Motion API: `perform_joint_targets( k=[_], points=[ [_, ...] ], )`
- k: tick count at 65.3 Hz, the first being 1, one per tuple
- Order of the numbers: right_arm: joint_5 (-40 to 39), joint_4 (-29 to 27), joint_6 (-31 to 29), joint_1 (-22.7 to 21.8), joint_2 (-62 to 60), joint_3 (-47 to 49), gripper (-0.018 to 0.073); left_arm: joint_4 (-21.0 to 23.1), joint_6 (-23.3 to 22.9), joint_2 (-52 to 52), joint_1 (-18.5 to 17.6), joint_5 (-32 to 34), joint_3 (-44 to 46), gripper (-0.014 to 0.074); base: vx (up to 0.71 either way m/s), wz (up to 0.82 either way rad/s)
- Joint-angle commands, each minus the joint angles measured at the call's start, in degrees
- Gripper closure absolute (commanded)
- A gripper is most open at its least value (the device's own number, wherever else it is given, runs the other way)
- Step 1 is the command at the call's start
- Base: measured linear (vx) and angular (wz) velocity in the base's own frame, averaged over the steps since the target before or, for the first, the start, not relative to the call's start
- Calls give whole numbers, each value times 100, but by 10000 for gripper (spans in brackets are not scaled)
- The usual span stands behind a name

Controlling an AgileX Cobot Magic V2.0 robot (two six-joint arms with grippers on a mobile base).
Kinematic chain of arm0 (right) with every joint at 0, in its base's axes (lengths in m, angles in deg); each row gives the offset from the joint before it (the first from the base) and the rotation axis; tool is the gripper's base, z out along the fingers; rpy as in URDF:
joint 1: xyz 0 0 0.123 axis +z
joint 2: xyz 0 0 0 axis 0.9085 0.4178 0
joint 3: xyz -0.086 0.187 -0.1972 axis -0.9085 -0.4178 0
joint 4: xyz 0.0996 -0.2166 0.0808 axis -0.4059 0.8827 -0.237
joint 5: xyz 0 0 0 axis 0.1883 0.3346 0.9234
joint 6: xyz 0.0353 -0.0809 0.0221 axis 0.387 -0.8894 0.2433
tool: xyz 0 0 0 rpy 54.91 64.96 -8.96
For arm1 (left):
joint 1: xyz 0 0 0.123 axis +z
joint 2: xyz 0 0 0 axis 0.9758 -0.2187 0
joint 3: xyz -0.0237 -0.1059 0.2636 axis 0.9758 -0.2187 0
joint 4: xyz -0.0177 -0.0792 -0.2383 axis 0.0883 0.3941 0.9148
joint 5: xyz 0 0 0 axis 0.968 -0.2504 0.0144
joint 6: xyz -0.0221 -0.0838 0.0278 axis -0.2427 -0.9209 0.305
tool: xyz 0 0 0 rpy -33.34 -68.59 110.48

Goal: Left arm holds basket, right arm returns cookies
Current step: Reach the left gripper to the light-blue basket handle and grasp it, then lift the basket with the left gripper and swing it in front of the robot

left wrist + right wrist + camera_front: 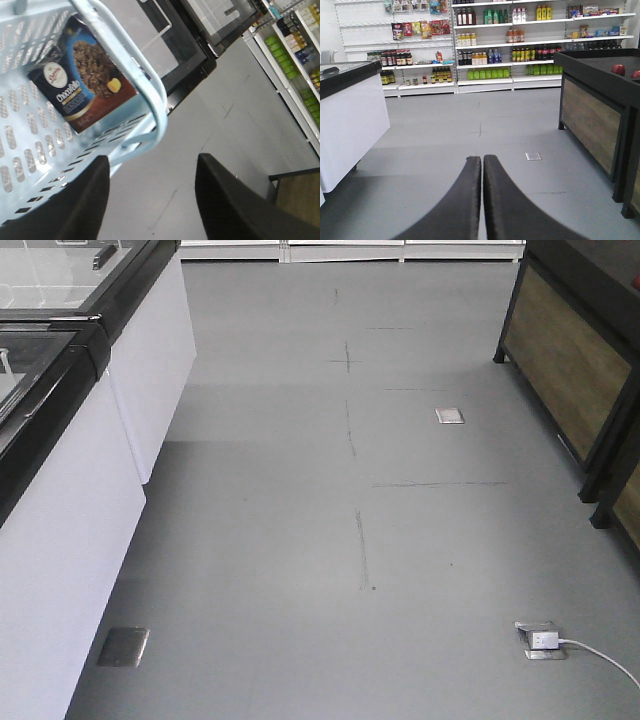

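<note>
In the left wrist view the light blue basket (30, 135) fills the upper left, its rim (150, 85) curving down toward the fingers. The cookies (82, 75), a dark box with "Choco" lettering and pictured chocolate cookies, lie inside against the slotted wall. My left gripper (151, 159) is open, its black fingers wide apart with only grey floor between them; the left finger (85, 200) overlaps the basket's lower corner. My right gripper (482, 159) is shut with nothing in it, pointing down the aisle above the floor. No arm, basket or box shows in the front view.
White chest freezers with black rims (70, 490) line the left. A black and wood display stand (570, 360) is at the right, also in the right wrist view (590, 110). A floor socket with a white plug and cable (541, 640) lies front right. Stocked shelves (490, 55) stand far ahead.
</note>
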Motion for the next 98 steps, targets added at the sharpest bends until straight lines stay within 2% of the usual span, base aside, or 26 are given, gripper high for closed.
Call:
perform_joint_targets(
  k=[1,8,22,26,34,41,47,55,69,82,87,98],
  points=[
    [-429,52,-1,-23,-71,-21,567,437,162,-92,79,347,180,194,0,0],
    [-429,52,-1,-23,-71,-21,567,720,452,-355,79,474,180,147,0,0],
    [-429,52,-1,-23,-71,-21,567,1993,1245,-949,79,306,180,50,0,0],
    [-429,52,-1,-23,-71,-21,567,2169,1411,-1072,79,300,180,40,0,0],
    [-429,52,-1,-23,-71,-21,567,2267,1422,-1211,79,418,180,40,0,0],
    [-429,52,-1,-23,-71,-21,567,2563,1471,-1315,79,514,180,40,0,0],
    [-429,52,-1,-23,-71,-21,567,2967,1682,-1442,79,541,180,40,0,0],
    [-429,52,-1,-23,-71,-21,567,3554,1732,-1665,79,552,180,40,0,0],
    [-429,52,-1,-23,-71,-21,567,4365,2236,-2047,79,547,180,40,0,0],
    [-429,52,-1,-23,-71,-21,567,5288,2601,-2434,73,194,180,48,0,0],
    [-429,52,-1,-23,-71,-21,567,5561,2746,-2553,73,18,180,71,0,0],
    [-429,52,-1,-23,-71,-21,567,5561,2768,-2559,68,85,191,192,0,0]
  ],
)
